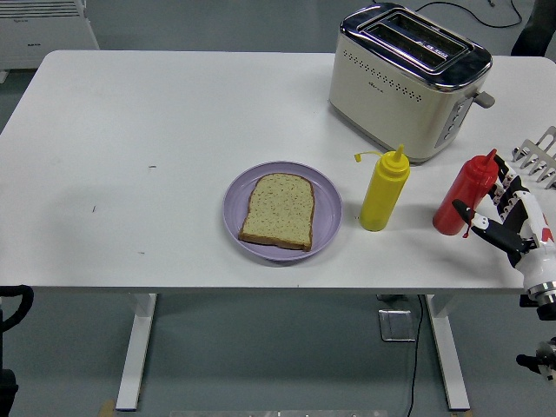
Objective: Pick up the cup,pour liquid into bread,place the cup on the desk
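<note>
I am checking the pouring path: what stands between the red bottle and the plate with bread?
In the head view, only the yellow squeeze bottle stands between the red bottle and the purple plate.
</note>
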